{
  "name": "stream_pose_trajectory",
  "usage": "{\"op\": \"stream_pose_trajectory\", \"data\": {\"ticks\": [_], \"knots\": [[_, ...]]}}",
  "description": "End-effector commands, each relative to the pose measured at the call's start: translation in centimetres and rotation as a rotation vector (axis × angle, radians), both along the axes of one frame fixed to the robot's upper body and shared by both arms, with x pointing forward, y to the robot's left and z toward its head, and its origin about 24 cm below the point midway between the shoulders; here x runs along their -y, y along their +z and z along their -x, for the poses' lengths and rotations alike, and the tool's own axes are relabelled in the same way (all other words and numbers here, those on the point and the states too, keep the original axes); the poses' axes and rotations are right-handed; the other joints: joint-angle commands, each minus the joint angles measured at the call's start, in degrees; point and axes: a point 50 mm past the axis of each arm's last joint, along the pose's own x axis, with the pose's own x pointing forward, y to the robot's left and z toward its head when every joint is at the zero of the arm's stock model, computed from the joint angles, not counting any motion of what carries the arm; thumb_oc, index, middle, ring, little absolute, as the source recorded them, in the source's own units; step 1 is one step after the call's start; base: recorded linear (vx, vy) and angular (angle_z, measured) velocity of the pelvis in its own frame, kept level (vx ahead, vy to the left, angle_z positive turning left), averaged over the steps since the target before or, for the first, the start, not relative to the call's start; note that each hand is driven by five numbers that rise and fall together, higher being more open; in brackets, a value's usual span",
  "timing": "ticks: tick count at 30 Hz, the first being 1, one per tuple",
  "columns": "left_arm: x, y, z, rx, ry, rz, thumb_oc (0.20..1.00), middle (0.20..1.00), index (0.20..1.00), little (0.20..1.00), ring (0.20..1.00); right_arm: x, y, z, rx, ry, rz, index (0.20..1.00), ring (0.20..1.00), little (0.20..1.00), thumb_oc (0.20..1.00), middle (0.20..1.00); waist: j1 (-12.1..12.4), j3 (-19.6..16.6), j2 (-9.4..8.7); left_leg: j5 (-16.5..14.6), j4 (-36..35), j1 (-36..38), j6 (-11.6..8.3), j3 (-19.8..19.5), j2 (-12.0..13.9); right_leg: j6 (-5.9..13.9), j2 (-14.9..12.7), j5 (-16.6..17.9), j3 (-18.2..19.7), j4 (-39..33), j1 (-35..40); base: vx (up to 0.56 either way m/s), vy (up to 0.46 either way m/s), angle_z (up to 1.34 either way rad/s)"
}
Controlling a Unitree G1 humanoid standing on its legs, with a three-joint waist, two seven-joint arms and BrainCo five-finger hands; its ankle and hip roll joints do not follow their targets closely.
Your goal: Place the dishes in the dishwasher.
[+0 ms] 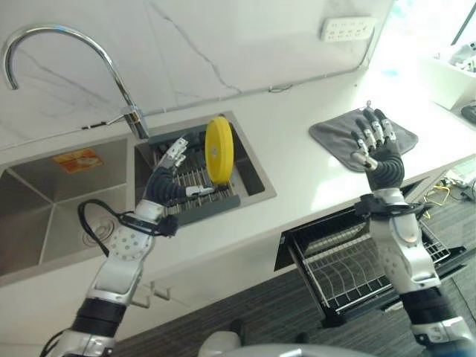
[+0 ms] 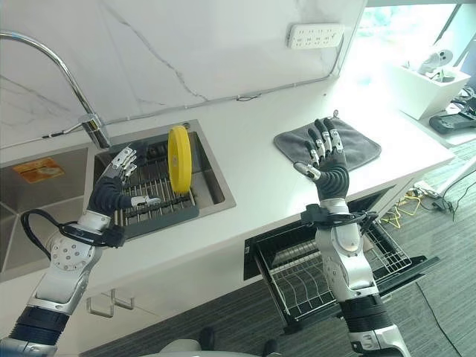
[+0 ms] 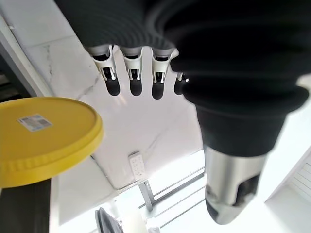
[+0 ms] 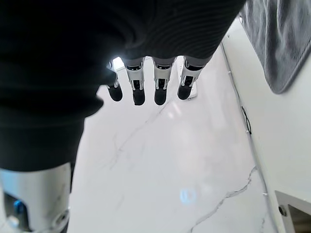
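A yellow plate (image 1: 219,149) stands on edge in a dark drying rack (image 1: 195,195) set inside the right-hand sink basin (image 1: 253,167), left of centre in the head views. It is likely propped upright there so it can drain and be gripped by its rim. The tap (image 1: 67,52) arcs over the sink in the upper left.

The left hand (image 1: 172,172) hovers over the rack just to the left of the plate, fingers straight and spread, thumb pointing toward the plate's lower edge. It grips nothing. In the left wrist view the plate (image 3: 41,138) sits beside the fingertips (image 3: 133,85) with a clear gap, so hand and plate are near but apart. Judging by this pose, the hand is lined up to close on the plate's rim.

The right hand (image 1: 378,145) is raised above a grey cloth (image 1: 338,134) on the bench (image 1: 297,186) at the right of the frame, fingers extended and empty. Below it, at the lower right, the dishwasher drawer (image 1: 349,275) is pulled out with its wire basket bare, seemingly ready to take the plate. The plate lies well apart from that drawer.
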Motion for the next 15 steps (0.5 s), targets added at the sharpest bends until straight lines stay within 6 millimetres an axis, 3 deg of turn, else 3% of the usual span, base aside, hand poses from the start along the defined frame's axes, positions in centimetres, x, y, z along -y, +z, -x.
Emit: {"op": "stream_pose_trajectory", "data": {"ticks": [1,6,15], "knots": [[-0.1,2.2,0.0,0.107,-0.008,-0.042,1.000,1.000,1.000,1.000,1.000,-0.7,1.9,0.0,0.088,0.054,0.031,1.000,1.000,1.000,1.000,1.000,0.54,-2.85,-0.44,-0.78,-0.56,0.60,-0.65,-0.59,0.69,2.49,-3.36,-0.70,2.99,1.26,0.62,0.07,-0.014,0.02],[0.3,2.6,-0.4,0.112,-0.038,-0.051,1.000,1.000,1.000,1.000,1.000,-3.2,1.5,-0.8,0.031,0.157,0.121,1.000,1.000,1.000,1.000,1.000,1.67,-3.69,-0.65,-0.51,-0.94,0.07,-1.24,-1.53,0.96,3.37,-4.74,0.09,-0.67,0.36,1.31,0.05,-0.013,0.16],[0.5,3.2,0.0,0.118,-0.082,-0.054,1.000,1.000,1.000,1.000,1.000,-6.9,0.9,-3.1,-0.068,0.228,0.074,1.000,1.000,1.000,1.000,1.000,5.58,-3.82,-0.92,-0.64,-0.92,1.04,-1.00,-2.36,0.59,3.98,-6.18,0.63,-3.25,0.42,2.20,0.08,0.025,0.12]]}}
